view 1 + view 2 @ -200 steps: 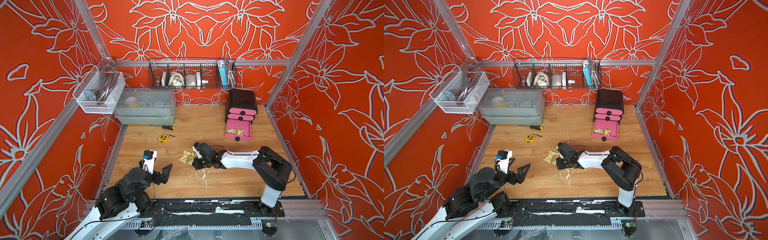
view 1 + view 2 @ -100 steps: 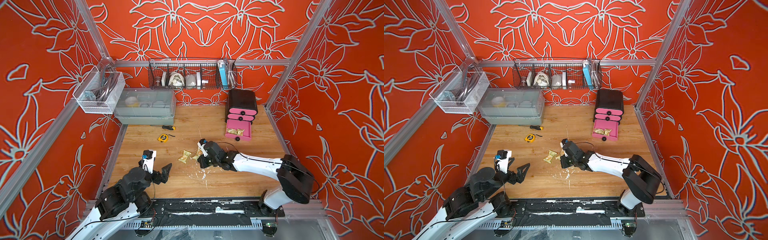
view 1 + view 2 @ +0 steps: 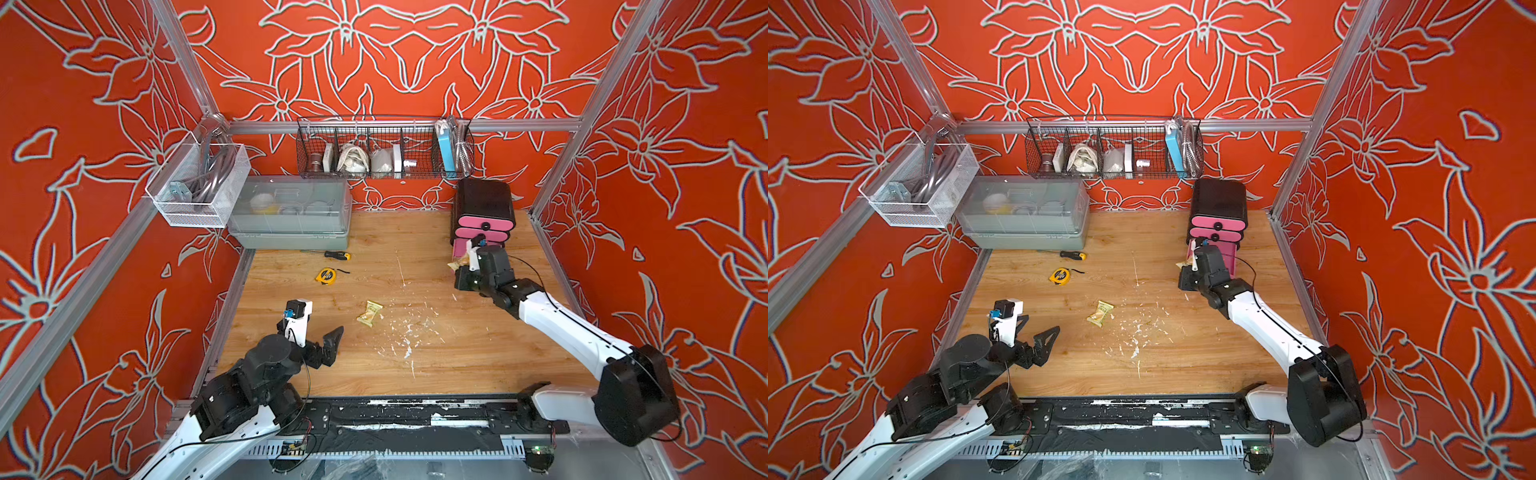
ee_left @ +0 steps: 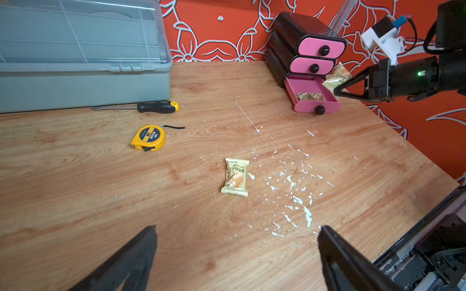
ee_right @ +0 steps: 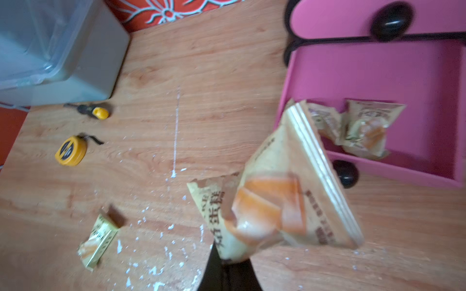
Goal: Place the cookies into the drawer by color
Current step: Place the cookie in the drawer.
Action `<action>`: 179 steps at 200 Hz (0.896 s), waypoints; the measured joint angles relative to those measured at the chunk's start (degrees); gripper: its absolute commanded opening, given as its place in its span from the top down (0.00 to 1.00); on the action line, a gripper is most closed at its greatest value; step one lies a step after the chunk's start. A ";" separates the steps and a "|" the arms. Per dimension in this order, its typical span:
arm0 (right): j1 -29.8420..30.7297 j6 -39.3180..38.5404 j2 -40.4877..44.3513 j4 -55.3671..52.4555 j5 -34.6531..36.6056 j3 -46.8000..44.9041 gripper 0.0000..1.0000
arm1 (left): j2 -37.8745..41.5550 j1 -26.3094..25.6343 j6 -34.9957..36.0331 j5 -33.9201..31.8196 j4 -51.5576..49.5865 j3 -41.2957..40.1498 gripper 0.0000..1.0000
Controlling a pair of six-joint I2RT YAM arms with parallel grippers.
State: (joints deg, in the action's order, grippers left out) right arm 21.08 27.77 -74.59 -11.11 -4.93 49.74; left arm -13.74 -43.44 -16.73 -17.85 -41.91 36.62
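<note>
The black chest (image 3: 484, 203) with pink drawers stands at the back right, its bottom drawer (image 4: 315, 103) pulled out. Tan-gold cookies (image 5: 365, 128) lie inside that drawer. My right gripper (image 5: 230, 262) is shut on a pale yellow cookie packet (image 5: 285, 196) and holds it in the air at the open drawer's front left corner, seen in both top views (image 3: 459, 263) (image 3: 1185, 262). One more yellow cookie (image 3: 369, 312) lies flat mid-table. My left gripper (image 4: 237, 229) stands open and empty near the front left, short of that cookie (image 4: 235, 177).
A grey lidded bin (image 3: 291, 216) sits at the back left, with a screwdriver (image 3: 336, 254) and a yellow tape measure (image 3: 326, 276) in front of it. White flecks (image 3: 409, 332) dot the wood. A wire basket (image 3: 384, 151) and a mesh basket (image 3: 199, 183) hang on the walls.
My right arm has carried its cookie packet from the middle of the table back and right to the open bottom drawer. The other packet stayed on the table. The left arm has not moved.
</note>
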 measured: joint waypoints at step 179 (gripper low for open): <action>-21.20 11.65 -27.78 9.22 -13.51 14.05 0.85 | 0.07 0.00 -0.04 -0.11 0.00 0.00 0.01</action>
State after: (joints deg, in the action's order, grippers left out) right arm -0.12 39.42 -102.37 -1.89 -18.44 63.79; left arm -13.67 -43.44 -16.78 -17.96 -41.91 36.62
